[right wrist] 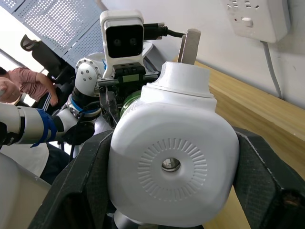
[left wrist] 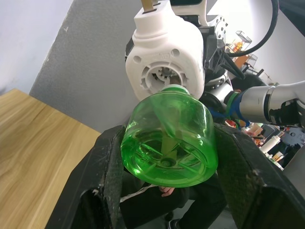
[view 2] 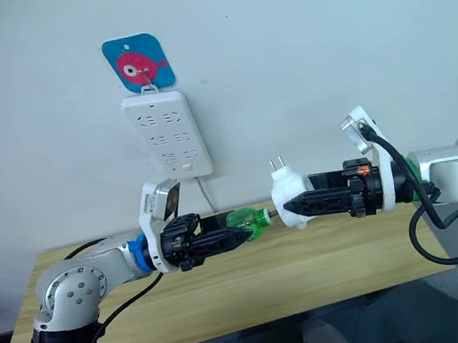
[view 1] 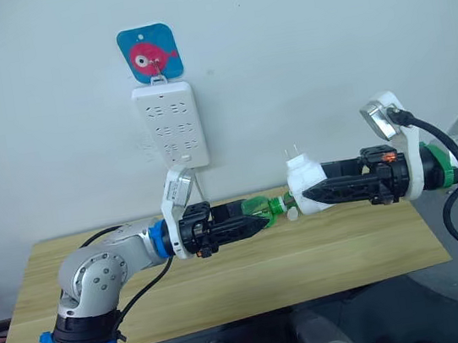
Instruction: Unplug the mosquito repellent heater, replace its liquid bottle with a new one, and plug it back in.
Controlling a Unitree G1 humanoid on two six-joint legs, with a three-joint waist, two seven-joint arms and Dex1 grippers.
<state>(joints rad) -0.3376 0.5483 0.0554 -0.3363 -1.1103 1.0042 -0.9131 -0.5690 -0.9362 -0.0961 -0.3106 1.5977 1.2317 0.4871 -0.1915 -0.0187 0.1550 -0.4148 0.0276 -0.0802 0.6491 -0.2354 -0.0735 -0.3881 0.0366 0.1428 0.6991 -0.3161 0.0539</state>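
Your mosquito repellent heater (right wrist: 174, 162) is a rounded white plastic unit with a round ribbed vent on its face and two metal prongs sticking up from its top. You can see it held in mid-air above the wooden table (view 1: 327, 260), unplugged and well apart from the power strip (view 1: 171, 124).

Your right gripper (view 2: 295, 206) is clamped on the heater, one black finger pressed to each side of the white body. Your left gripper (view 1: 257, 221) is closed around a green liquid bottle (left wrist: 169, 140), its fingers snug against the bottle's sides. The bottle's neck points at the heater's open socket and sits right at its mouth; you cannot tell whether it is threaded in.

Beyond the grippers, the long white power strip hangs on the wall under a blue fish hook plate (view 1: 150, 53).
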